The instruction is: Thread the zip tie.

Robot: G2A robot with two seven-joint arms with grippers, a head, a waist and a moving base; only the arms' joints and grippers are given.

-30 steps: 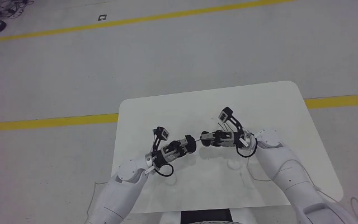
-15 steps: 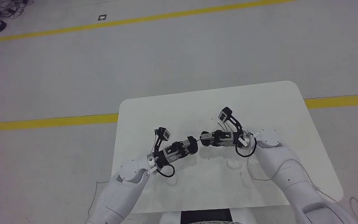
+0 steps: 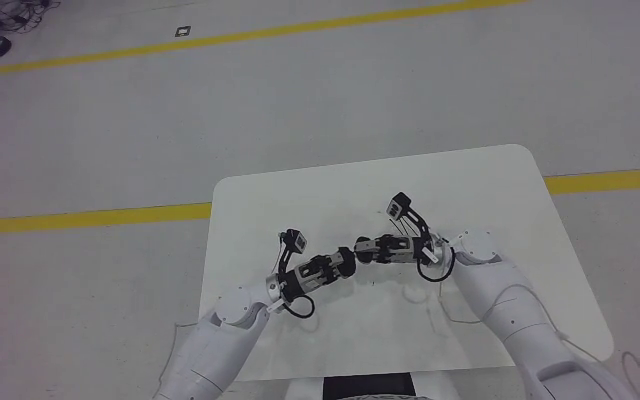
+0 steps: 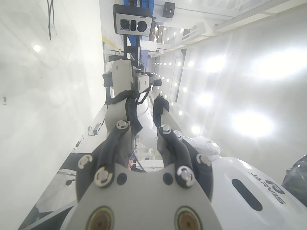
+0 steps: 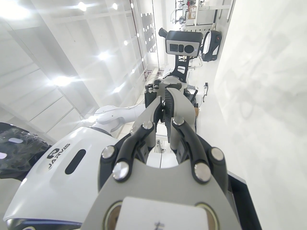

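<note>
Both grippers have edged closer together since a second ago. Between their tips the zip tie [image 3: 355, 254] shows as a thin dark strip, held above the middle of the white table [image 3: 480, 190]. The right gripper [image 5: 164, 104] pinches it. The left gripper [image 4: 145, 102] has its fingers apart.

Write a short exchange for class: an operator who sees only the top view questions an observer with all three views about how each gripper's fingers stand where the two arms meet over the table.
Operator: From above I cannot see into the right gripper. How do its fingers stand?
Observer: In its wrist view the fingers stand close together, with only a slit between them.
Operator: And the left gripper?
Observer: It is wider. Its wrist view shows a clear gap between its fingers.
</note>
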